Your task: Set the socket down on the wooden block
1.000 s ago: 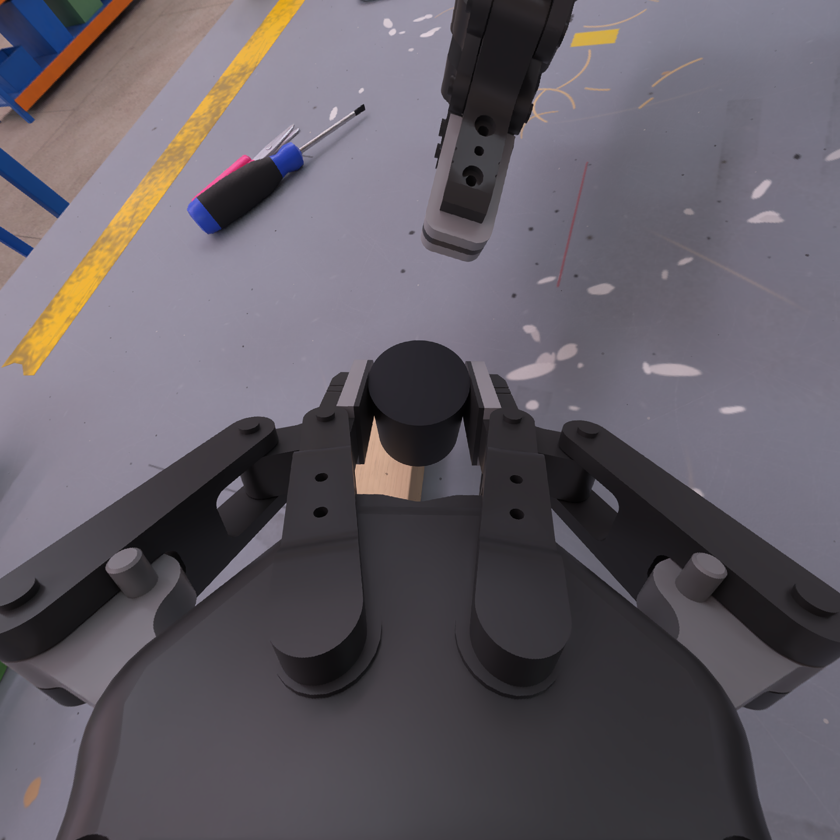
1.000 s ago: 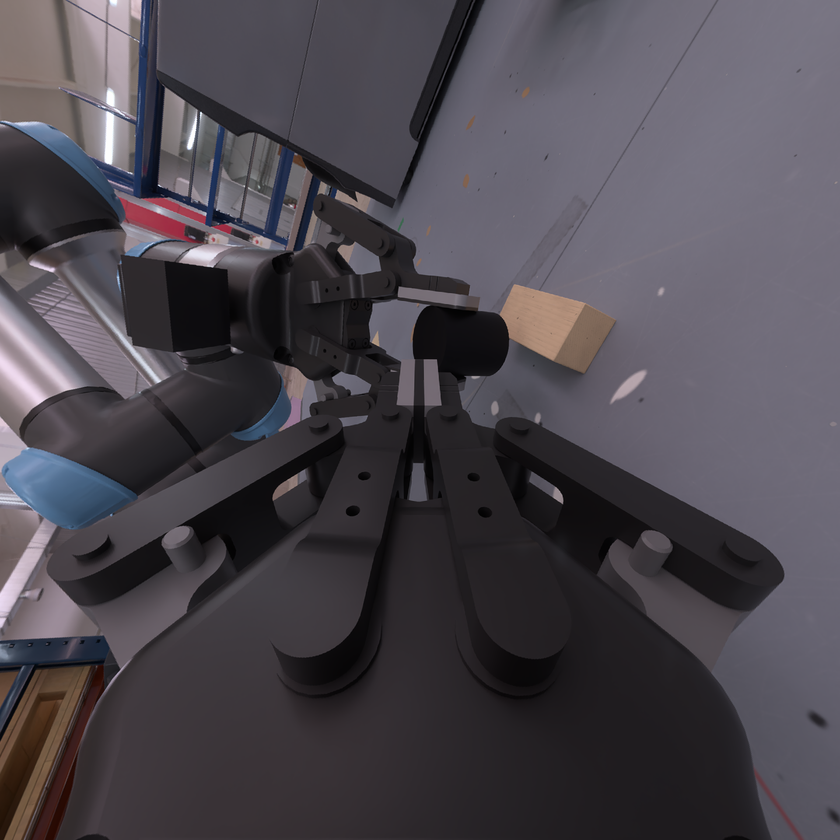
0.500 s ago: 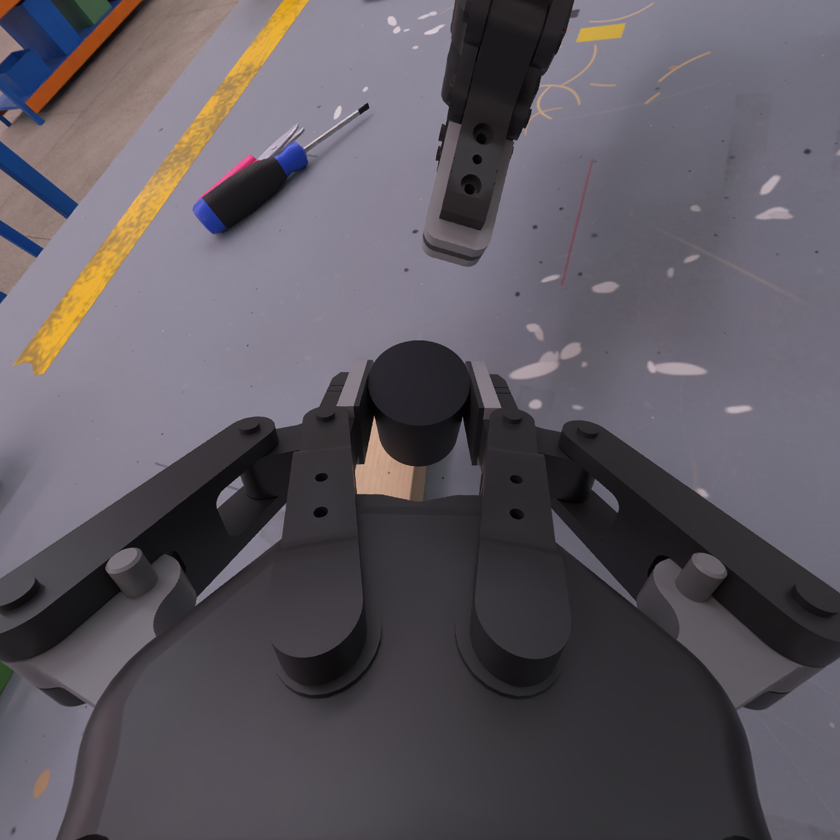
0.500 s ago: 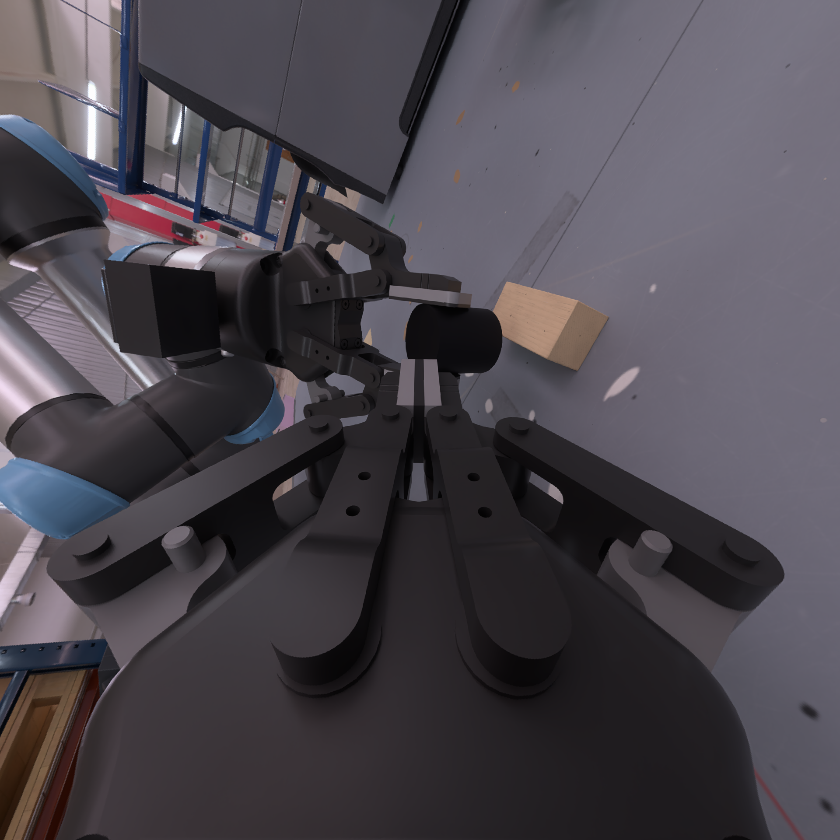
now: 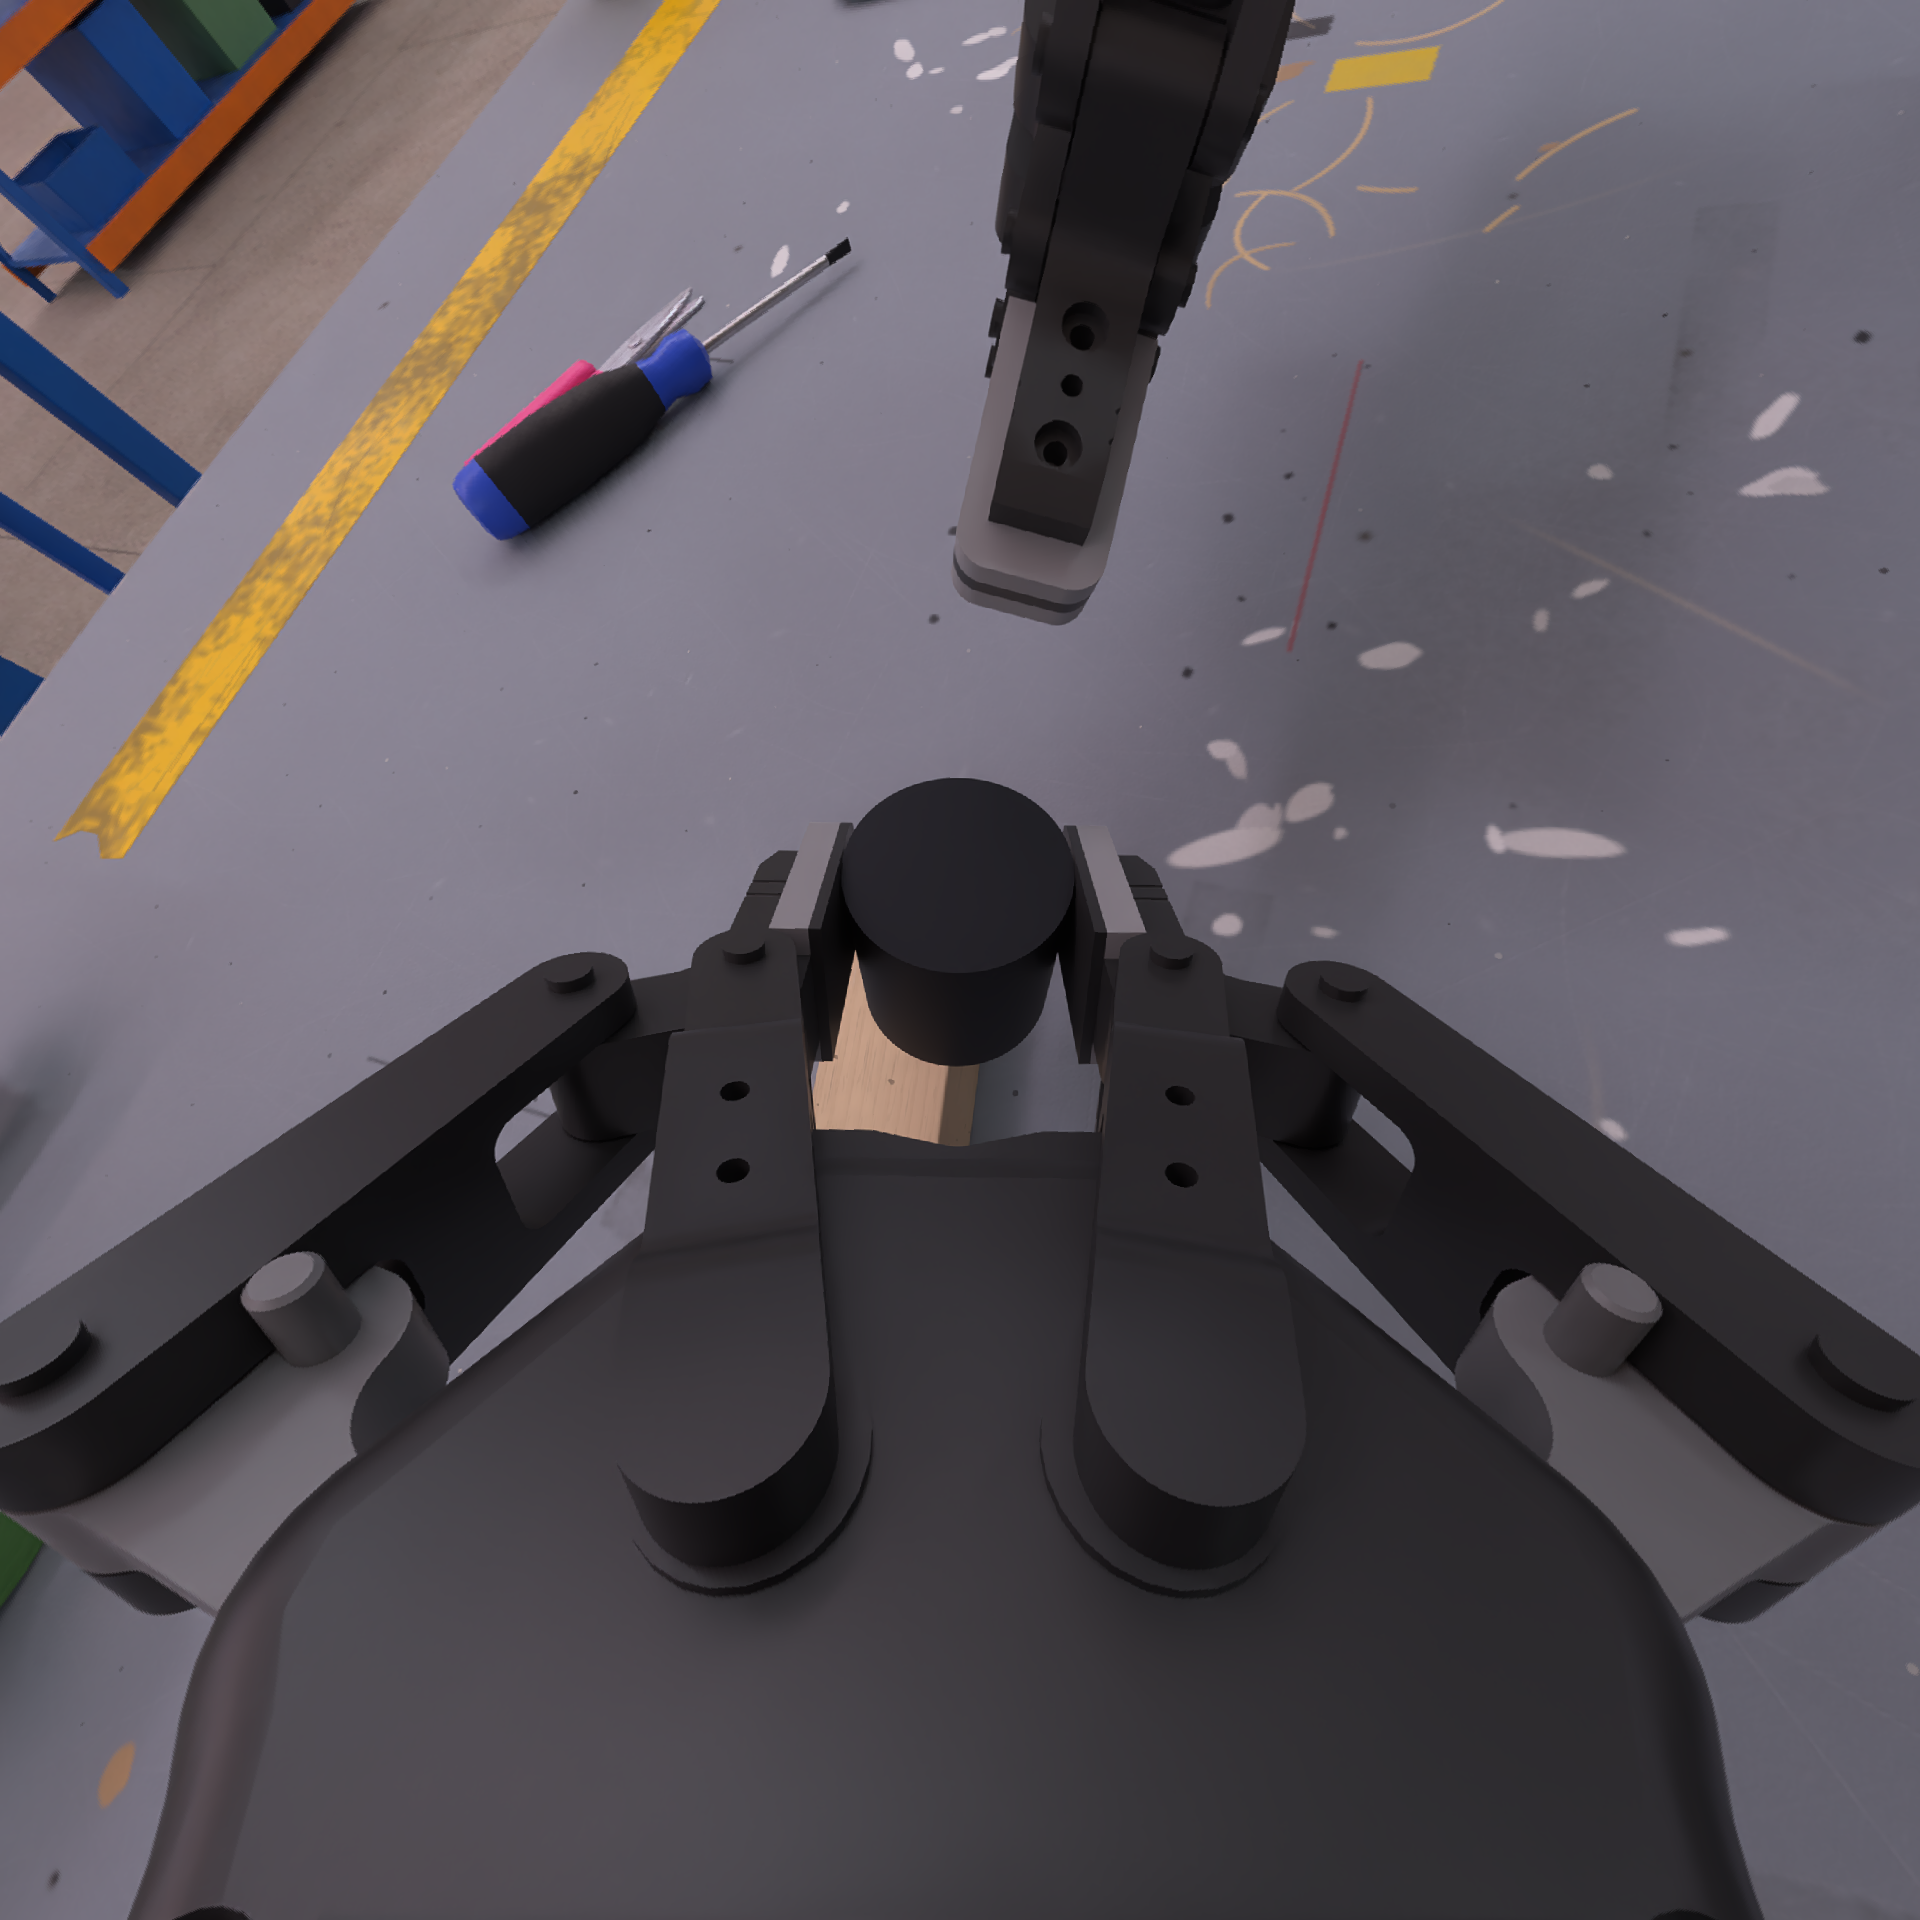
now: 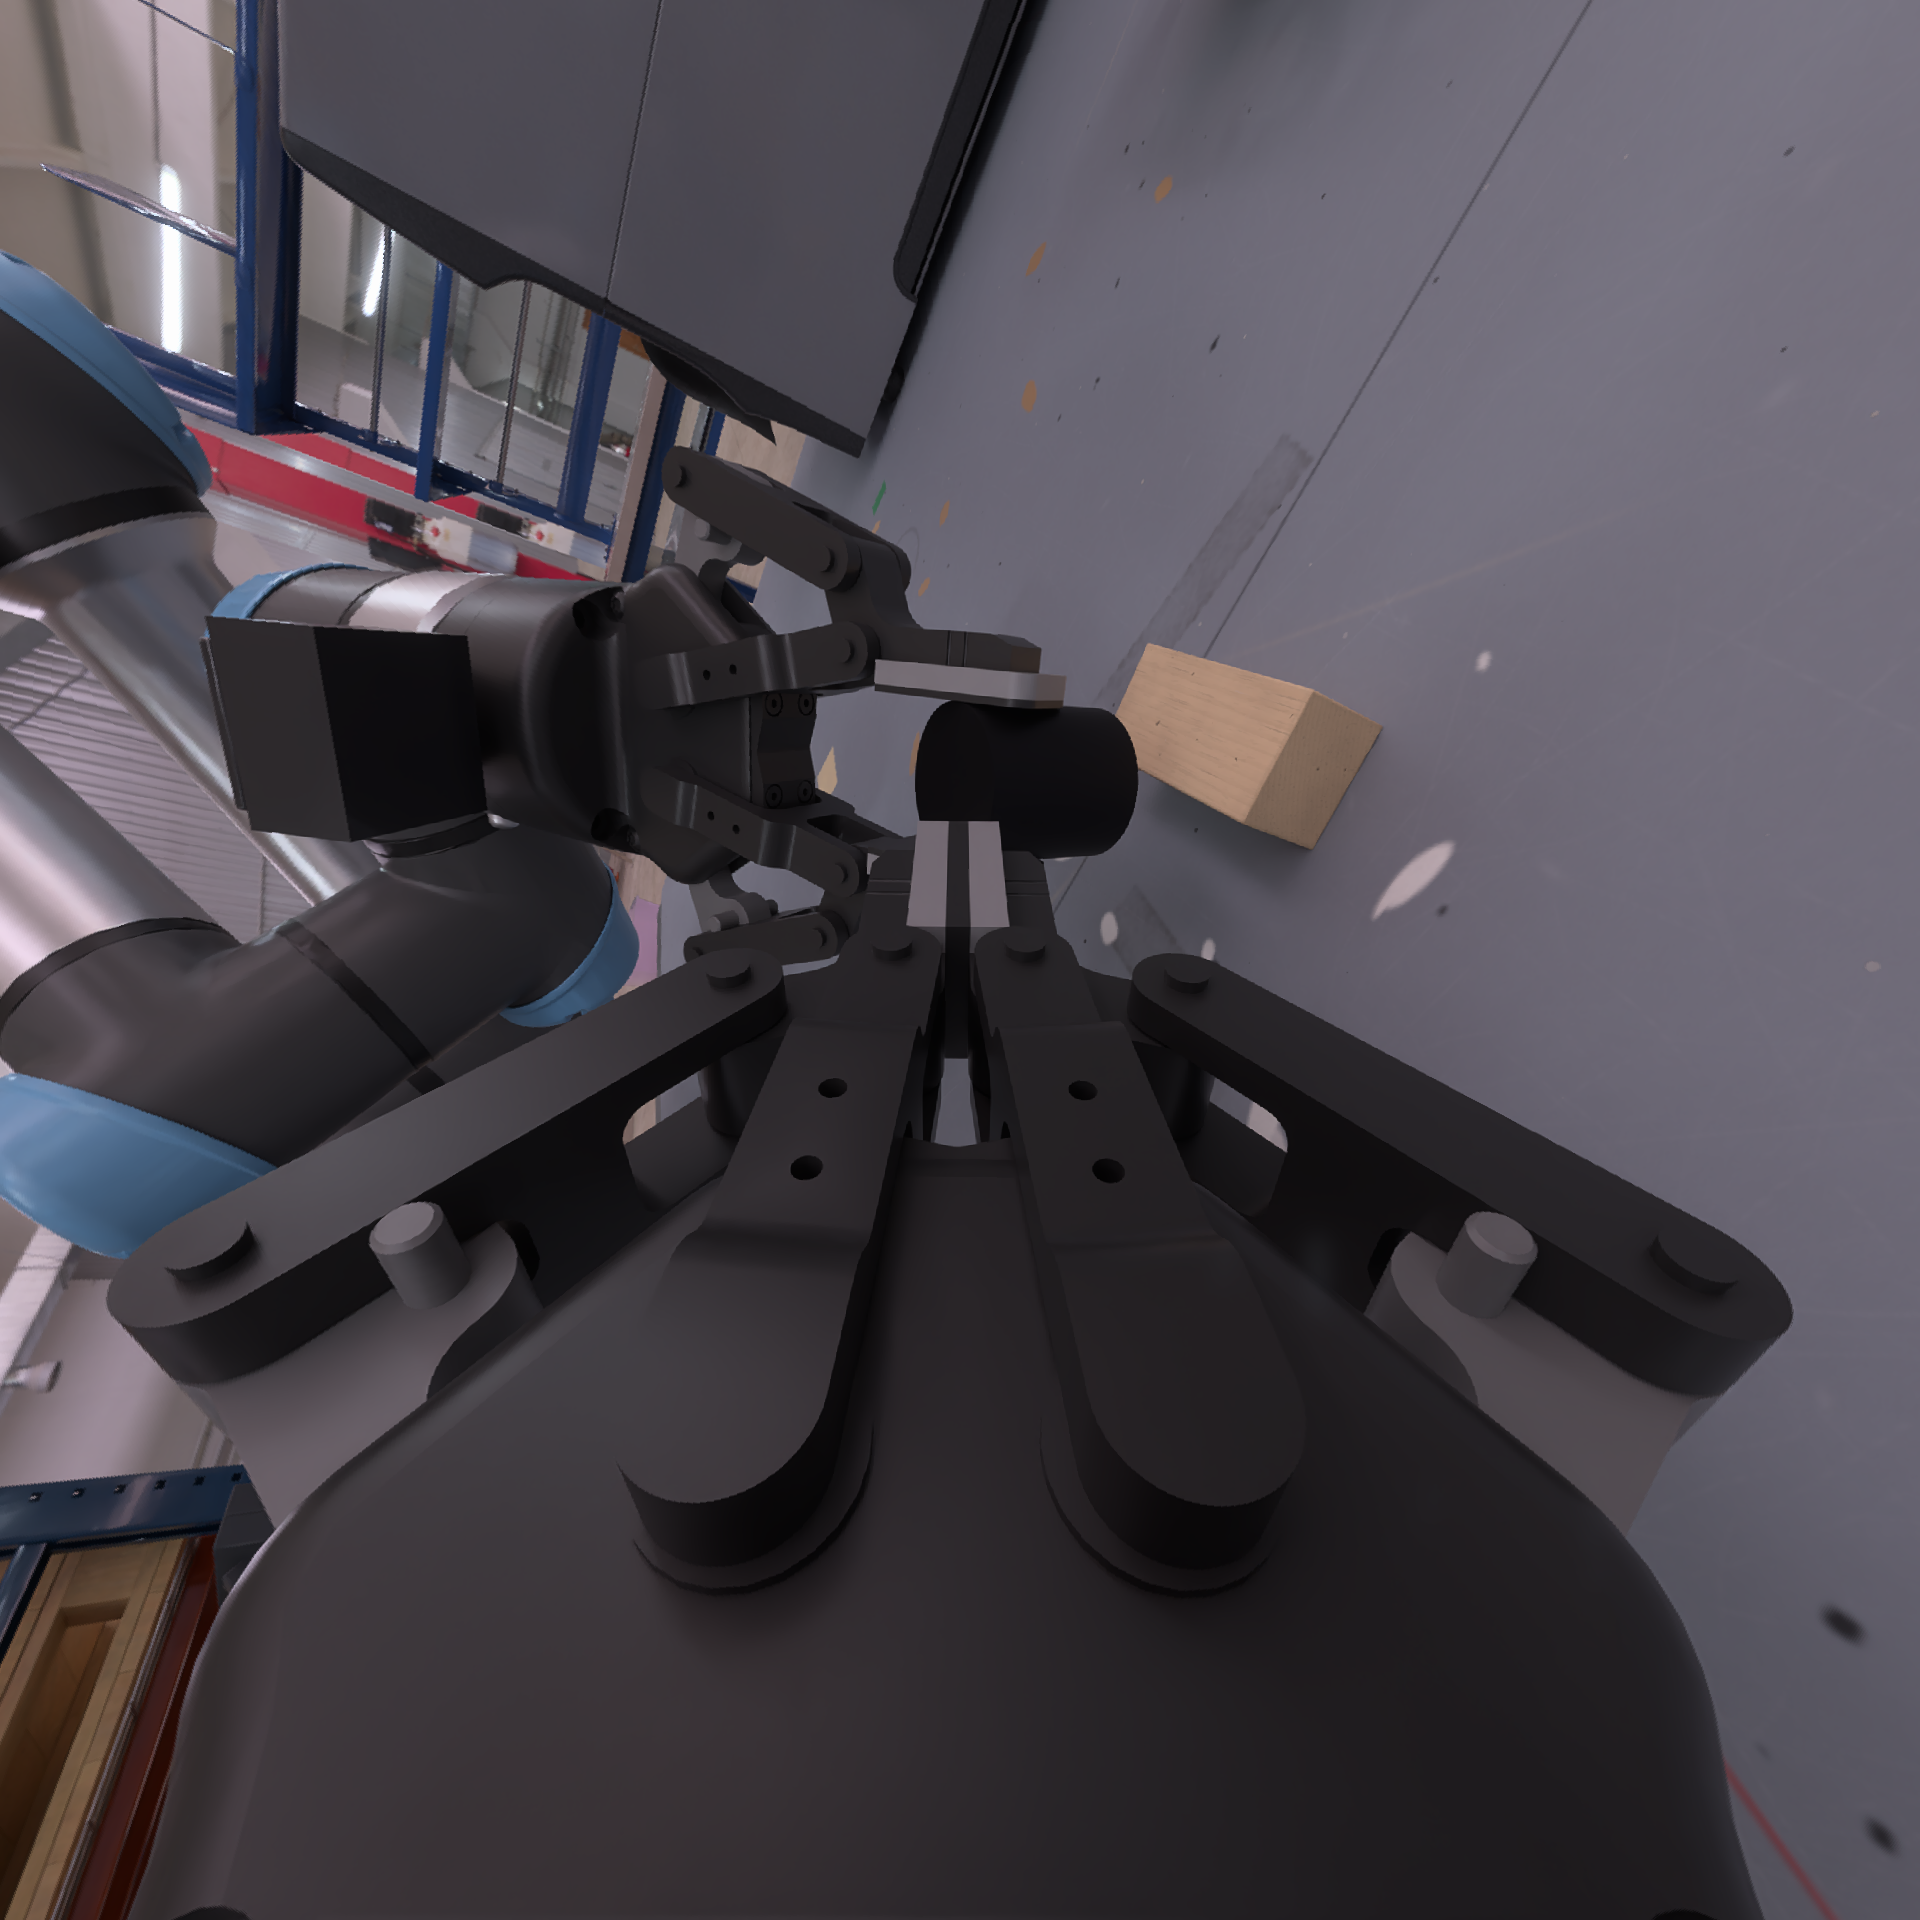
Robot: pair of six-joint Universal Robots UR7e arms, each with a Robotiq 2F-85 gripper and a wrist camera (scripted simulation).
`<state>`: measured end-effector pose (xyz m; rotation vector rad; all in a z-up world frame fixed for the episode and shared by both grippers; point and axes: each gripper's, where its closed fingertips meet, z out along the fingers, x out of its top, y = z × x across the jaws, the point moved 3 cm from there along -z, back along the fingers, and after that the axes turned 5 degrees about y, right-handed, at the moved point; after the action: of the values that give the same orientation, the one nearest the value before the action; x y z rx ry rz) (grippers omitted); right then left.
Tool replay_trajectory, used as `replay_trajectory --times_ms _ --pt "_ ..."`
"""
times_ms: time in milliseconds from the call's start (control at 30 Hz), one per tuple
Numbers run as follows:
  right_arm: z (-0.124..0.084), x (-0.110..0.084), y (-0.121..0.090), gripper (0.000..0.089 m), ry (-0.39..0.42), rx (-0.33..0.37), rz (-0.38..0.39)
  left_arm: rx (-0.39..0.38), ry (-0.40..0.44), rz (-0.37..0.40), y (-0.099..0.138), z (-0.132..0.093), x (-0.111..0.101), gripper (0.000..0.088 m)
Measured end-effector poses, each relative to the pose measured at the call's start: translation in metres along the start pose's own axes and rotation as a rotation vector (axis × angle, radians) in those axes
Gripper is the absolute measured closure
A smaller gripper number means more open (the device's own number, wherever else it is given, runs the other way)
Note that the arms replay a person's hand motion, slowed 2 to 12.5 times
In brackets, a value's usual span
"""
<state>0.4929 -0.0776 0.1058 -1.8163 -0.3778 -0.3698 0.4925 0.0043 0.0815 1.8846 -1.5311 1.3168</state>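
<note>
My left gripper is shut on the socket, a short black cylinder, and holds it above the table. The wooden block shows pale behind and below the socket, mostly hidden by it. In the right wrist view the left gripper holds the socket close to the wooden block, with a small gap between them. My right gripper is shut and empty, its fingertips just short of the socket. It also hangs above the table in the left wrist view.
A screwdriver with a black and blue handle lies on the grey table beside pink-handled pliers. A yellow tape line runs near the table's left edge. Blue and orange shelving stands beyond. A dark panel shows in the right wrist view.
The left gripper with the socket has drifted slightly; the screwdriver and the right gripper sit a little lower in its view. The right wrist view has shifted slightly. Both grips are unchanged.
</note>
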Motion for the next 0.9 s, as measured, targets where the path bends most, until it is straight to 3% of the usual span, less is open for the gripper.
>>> replay_trajectory --times_ms 900 --pt "0.0016 0.0004 0.0013 0.0893 -0.011 -0.033 -0.005 0.007 0.000 -0.003 -0.0011 -0.0004 -0.0010 0.0532"
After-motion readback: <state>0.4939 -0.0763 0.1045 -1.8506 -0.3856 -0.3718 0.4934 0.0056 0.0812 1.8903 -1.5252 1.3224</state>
